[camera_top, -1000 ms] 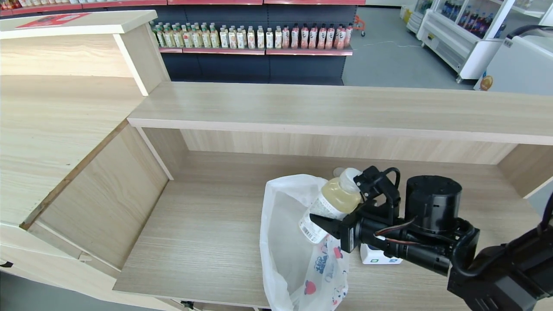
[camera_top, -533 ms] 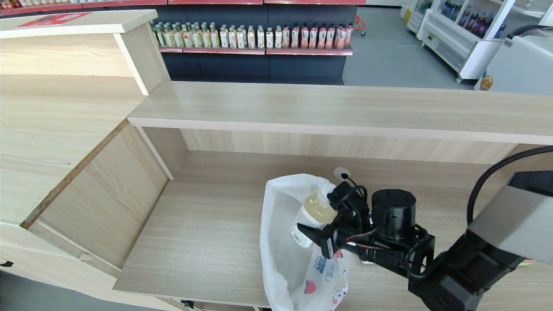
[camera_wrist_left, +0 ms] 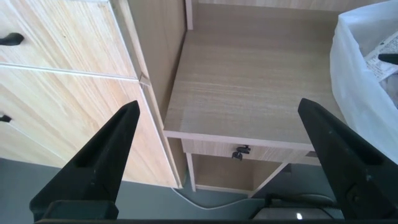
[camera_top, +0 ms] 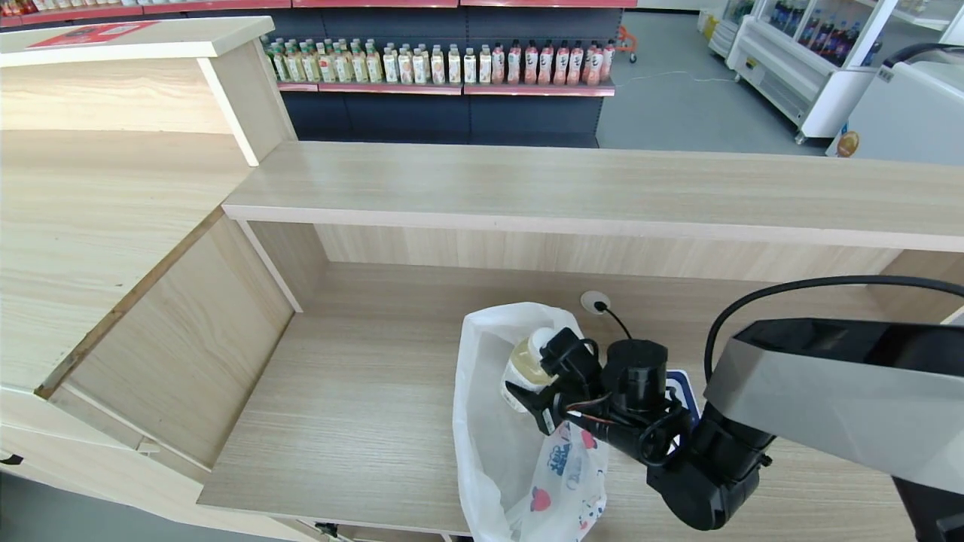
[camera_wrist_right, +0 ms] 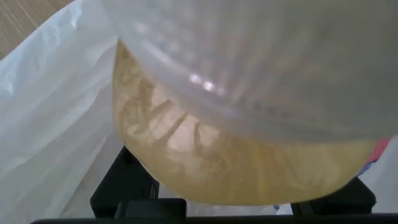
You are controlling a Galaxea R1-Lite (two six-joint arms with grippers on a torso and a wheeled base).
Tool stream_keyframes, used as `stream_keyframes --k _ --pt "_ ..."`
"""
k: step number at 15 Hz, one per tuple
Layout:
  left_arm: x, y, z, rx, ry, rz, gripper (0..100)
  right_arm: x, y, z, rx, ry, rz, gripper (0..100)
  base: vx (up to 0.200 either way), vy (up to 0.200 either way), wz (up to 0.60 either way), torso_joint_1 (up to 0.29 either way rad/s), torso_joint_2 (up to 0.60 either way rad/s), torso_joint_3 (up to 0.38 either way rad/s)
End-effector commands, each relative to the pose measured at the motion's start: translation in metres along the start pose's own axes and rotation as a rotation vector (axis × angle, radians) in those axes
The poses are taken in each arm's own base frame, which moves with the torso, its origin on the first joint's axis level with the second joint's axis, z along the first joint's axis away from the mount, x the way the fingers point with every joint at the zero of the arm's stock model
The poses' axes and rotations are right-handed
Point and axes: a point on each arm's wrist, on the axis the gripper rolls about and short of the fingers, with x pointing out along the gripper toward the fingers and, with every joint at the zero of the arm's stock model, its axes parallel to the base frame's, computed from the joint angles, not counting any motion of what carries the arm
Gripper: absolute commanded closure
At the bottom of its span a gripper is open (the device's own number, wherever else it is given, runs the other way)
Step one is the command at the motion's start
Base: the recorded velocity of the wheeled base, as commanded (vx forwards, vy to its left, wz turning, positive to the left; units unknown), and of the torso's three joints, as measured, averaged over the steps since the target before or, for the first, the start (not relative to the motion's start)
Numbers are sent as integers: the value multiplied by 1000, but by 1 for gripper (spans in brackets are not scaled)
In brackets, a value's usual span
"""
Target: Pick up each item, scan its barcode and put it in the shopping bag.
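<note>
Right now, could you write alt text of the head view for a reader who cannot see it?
The right tool holds a bottle of pale yellow drink at the mouth of a white shopping bag standing on a light wooden counter. Shelves of bottles line the shop behind.

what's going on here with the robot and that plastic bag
The robot's right claw grips a bottle of yellowish drink, held tilted right at the open mouth of the white shopping bag, which stands on the wooden counter. The bottle is not yet released. The left claw is open and empty, well away from the bag.
</note>
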Motion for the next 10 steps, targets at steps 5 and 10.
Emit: stream_keyframes --k 5,10 --pt "0 0 0 0 0 0 0 11 -1 -12 11 -6 -3 0 0 0 0 0 0 0" --pt "0 0 0 0 0 0 0 -35 -14 61 294 -61 -2 0 0 0 0 0 0 0"
